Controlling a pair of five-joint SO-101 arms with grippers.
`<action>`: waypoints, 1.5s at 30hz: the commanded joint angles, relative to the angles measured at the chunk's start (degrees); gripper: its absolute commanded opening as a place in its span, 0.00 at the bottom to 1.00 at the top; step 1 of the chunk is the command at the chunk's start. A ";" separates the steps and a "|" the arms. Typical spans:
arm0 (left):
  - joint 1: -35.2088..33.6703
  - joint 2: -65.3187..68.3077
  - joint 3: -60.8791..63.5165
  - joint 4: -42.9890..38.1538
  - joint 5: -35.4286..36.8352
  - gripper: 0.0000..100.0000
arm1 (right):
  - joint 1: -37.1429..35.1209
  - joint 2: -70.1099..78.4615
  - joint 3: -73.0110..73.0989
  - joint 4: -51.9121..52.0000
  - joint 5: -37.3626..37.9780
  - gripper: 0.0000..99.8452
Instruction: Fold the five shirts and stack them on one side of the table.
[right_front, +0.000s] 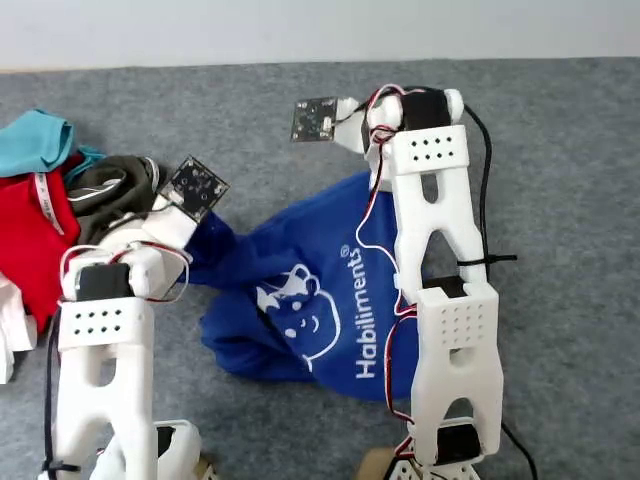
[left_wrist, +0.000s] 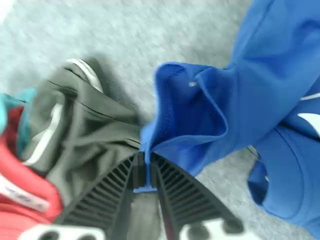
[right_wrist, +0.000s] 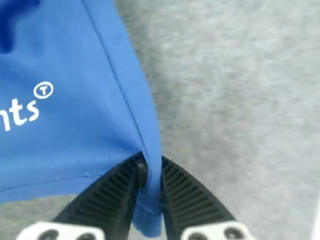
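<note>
Grey, felt-like table covering (right_front: 560, 200) carrying five shirts. The royal-blue cotton shirt with white print (right_front: 300, 290) lies crumpled at the table's centre, between the two arms. A heap of teal shirt (right_front: 35, 140), red shirt (right_front: 30, 240), olive-grey shirt (right_front: 115, 185) and white shirt (right_front: 8, 325) sits against the left edge.

The left gripper (left_wrist: 145, 165) is closed on a thin folded lip of the blue shirt, just beside the olive-grey shirt. The right gripper (right_wrist: 150, 167) is closed on the seamed hem at the blue shirt's far-right side, with bare table beside it.

Hazards, as judged:
- **Slipping:** each claw bites only a narrow strip of cloth near its tips, so stretching the shirt taut could pull an edge free.
- **Snagging:** the left claw could catch the olive-grey shirt and drag it out of the heap.
- **Creasing:** the bunched near-left part of the blue shirt could be folded in as wrinkles.
</note>
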 joint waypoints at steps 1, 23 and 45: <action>-1.14 -0.97 -7.78 1.14 1.23 0.01 | 1.54 -3.65 -8.18 2.07 0.62 0.01; 4.75 -0.35 -58.07 1.14 13.19 0.01 | 15.69 -30.73 -18.64 2.68 -11.78 0.01; 7.47 2.20 -92.35 10.20 5.63 0.00 | 23.69 -66.42 1.93 2.42 -25.67 0.01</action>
